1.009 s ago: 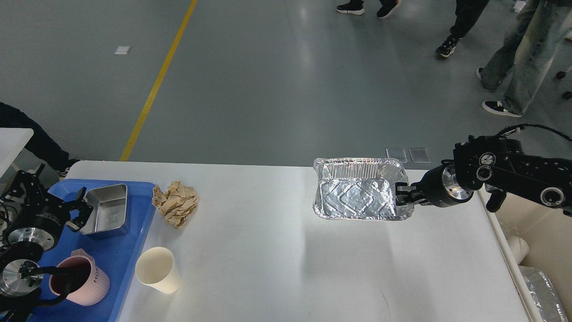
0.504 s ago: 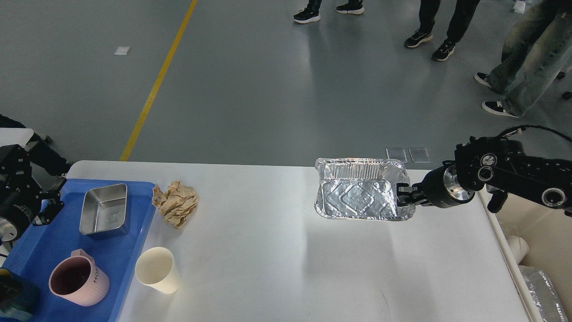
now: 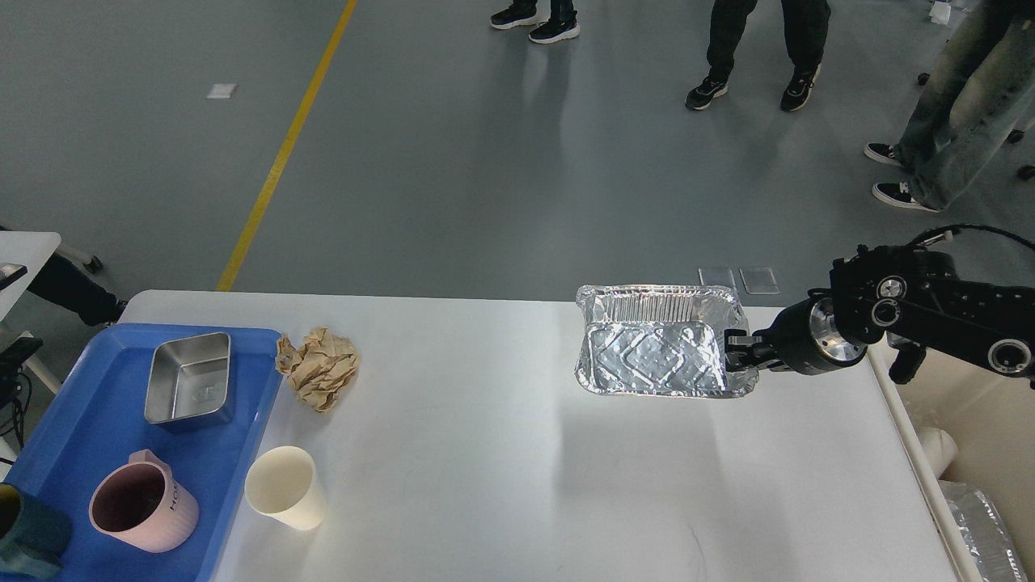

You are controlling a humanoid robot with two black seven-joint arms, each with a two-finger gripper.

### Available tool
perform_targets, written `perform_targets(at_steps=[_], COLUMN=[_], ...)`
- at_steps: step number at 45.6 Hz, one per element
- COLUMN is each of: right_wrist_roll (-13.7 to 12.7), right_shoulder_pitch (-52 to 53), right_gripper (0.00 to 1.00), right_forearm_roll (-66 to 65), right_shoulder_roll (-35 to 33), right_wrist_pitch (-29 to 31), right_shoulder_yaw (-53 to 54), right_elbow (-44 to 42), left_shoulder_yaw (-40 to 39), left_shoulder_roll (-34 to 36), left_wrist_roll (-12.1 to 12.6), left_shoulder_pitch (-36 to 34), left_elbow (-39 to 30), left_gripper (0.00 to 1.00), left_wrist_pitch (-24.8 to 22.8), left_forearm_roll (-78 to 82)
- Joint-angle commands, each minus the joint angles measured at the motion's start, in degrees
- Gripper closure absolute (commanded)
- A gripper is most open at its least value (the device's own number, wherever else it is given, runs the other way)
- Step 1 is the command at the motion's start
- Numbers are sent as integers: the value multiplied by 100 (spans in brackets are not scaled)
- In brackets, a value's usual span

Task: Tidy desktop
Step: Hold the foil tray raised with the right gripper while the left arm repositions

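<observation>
The white desktop (image 3: 501, 477) fills the lower part of the head view. My right gripper (image 3: 737, 352) is shut on the right rim of an empty silver foil tray (image 3: 655, 354) and holds it tilted above the back right of the desktop. A crumpled brown paper ball (image 3: 319, 368) and a cream paper cup (image 3: 285, 487) lie on the left part of the desktop. My left gripper is out of view.
A blue tray (image 3: 97, 428) at the left edge holds a steel box (image 3: 188, 378), a pink mug (image 3: 144, 502) and a dark cup (image 3: 24, 537). A beige bin (image 3: 982, 428) with foil and a white cup stands right of the desktop. People stand on the floor behind.
My left arm has drawn back off the blue tray and left the view. My right gripper has carried the foil tray slightly to the right.
</observation>
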Motion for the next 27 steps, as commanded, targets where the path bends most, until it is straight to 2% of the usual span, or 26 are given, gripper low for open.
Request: perform_targets(at_steps=[1,23,27], right_wrist_roll=[0,0,0], right_shoulder_pitch=[-5,4,13], right_gripper=[100,100,100], right_forearm_roll=[0,0,0], right_shoulder_roll=[-10,-230,-256], right_wrist_pitch=[0,0,0], right_shoulder_yaw=[8,8,-10], right_elbow=[26,166,175], left_shoulder_yaw=[-222,-117,-117], left_shoulder_roll=[-33,-24,11], left_wrist_roll=[6,33,-3], left_shoulder_pitch=[6,85,103], left_elbow=[21,223,223], left_gripper=[3,3,3], left_wrist_pitch=[-22,-242,-443], left_forearm_roll=[-15,-50,-33])
